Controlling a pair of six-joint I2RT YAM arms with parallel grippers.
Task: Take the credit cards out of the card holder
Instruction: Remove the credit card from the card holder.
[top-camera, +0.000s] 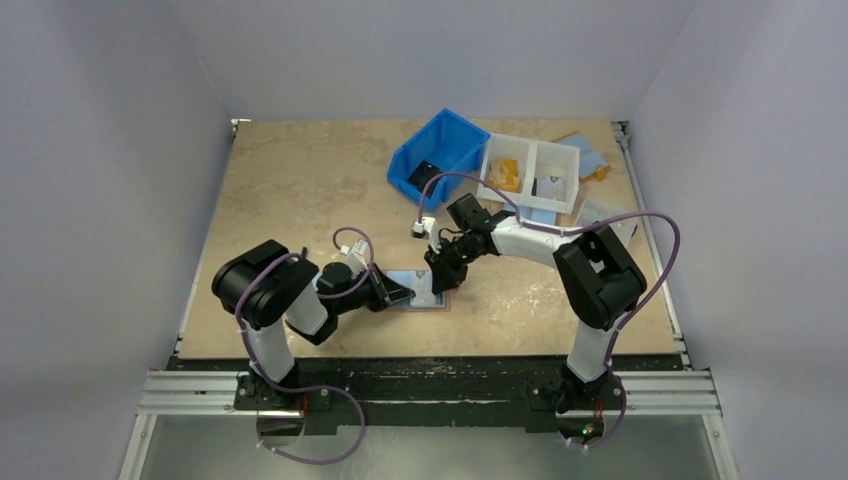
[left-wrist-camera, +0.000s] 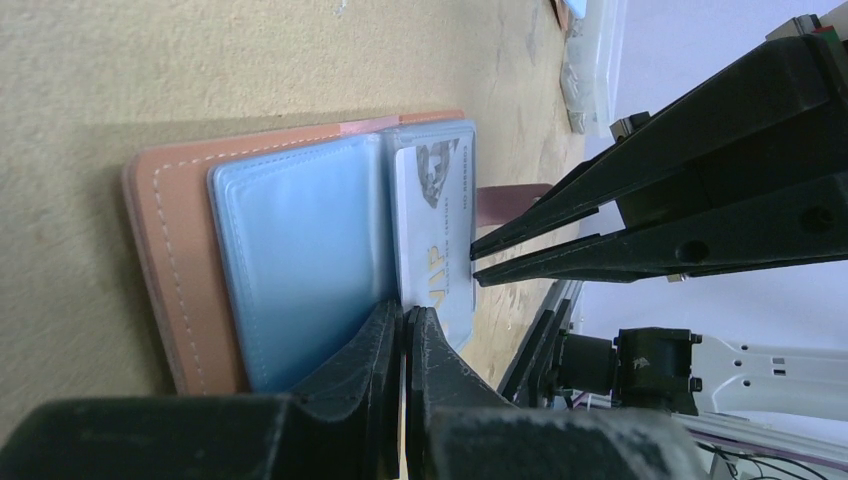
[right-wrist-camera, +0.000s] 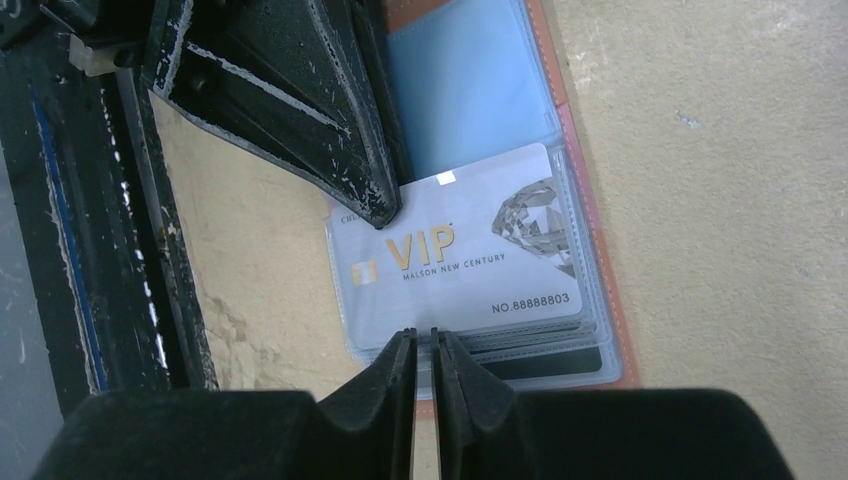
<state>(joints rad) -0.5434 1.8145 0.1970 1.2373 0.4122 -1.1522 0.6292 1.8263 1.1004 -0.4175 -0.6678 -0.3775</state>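
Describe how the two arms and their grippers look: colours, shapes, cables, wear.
The left arm and right arm have bulky black joint housings joined by white links. A purple cable loops loosely along each. The left gripper and right gripper are matte black, with long fingers tapering to narrow tips, their edges scuffed with pale scratches. Both bases sit on a silver rail.

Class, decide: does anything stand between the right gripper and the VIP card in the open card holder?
Nothing visible does. The right gripper sits at the VIP card's near edge. The left gripper sits on its far corner, off that path.
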